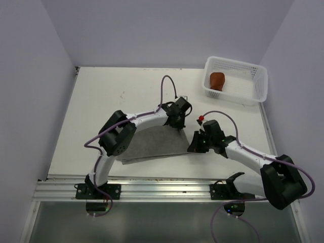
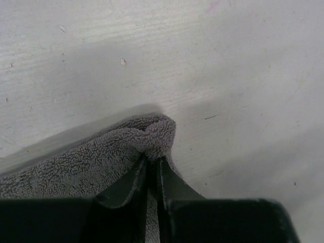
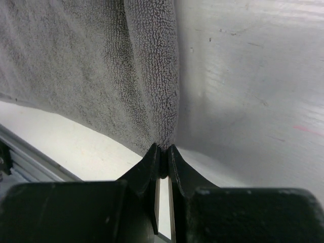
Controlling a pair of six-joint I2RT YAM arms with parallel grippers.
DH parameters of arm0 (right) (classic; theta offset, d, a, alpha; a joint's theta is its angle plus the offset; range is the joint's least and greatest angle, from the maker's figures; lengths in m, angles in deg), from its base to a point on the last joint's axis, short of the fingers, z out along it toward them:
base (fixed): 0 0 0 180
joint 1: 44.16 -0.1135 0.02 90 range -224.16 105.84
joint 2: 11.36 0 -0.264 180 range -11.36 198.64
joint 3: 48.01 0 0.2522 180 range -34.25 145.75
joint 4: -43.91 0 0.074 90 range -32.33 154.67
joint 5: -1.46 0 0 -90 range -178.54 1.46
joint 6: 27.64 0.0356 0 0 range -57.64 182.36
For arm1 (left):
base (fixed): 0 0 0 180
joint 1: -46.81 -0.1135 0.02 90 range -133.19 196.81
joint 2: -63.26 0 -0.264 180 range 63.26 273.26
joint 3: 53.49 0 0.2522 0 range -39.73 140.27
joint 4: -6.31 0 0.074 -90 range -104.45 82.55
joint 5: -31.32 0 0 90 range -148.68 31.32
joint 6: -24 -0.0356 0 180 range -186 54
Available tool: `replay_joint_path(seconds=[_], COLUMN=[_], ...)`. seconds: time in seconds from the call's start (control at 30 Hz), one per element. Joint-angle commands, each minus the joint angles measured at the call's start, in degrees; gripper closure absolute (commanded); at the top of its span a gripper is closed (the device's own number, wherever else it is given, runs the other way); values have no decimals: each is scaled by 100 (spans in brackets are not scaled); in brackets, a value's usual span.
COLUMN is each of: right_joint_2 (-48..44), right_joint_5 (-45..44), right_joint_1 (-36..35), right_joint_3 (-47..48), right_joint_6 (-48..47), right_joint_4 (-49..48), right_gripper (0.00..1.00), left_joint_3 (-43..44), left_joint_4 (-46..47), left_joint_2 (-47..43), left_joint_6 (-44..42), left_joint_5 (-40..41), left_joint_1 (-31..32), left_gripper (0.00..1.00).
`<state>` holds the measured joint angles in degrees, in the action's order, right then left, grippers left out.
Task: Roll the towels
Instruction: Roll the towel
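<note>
The grey towel [image 1: 154,143] lies flat on the table in the middle, partly under the left arm. My left gripper [image 1: 180,121] is shut on its far right corner; the left wrist view shows the cloth [image 2: 126,147] bunched between the jaws [image 2: 153,161]. My right gripper [image 1: 194,147] is shut on its near right corner, lifting the edge; the right wrist view shows the cloth [image 3: 126,76] pinched at the fingertips [image 3: 163,148]. The rust-brown towel [image 1: 217,80] sits rolled inside the white basket [image 1: 253,86].
The white mesh basket stands at the far right corner of the table. White walls close in the left, back and right. A metal rail [image 1: 162,188] runs along the near edge by the arm bases.
</note>
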<state>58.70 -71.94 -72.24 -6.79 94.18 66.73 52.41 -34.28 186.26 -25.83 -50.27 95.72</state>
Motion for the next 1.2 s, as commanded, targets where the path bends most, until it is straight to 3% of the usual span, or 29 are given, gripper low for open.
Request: replay_joint_path(seconds=[0.0, 0.37, 1.17], right_joint_2=[-422, -1249, -784], right_joint_5=[-823, -1650, -3531], right_joint_1=[-163, -374, -1674], right_joint_3=[119, 215, 699], right_joint_6=[-167, -280, -369], right_joint_4=[948, 1317, 1836], right_gripper=[100, 100, 100], left_joint_3=[296, -363, -1462], left_joint_4=[160, 1777, 2815], left_joint_2=[-4, -505, -1059], left_joint_6=[106, 369, 660], left_joint_5=[-162, -1288, -1851], left_joint_1=[-267, -531, -680], left_gripper=[100, 100, 100])
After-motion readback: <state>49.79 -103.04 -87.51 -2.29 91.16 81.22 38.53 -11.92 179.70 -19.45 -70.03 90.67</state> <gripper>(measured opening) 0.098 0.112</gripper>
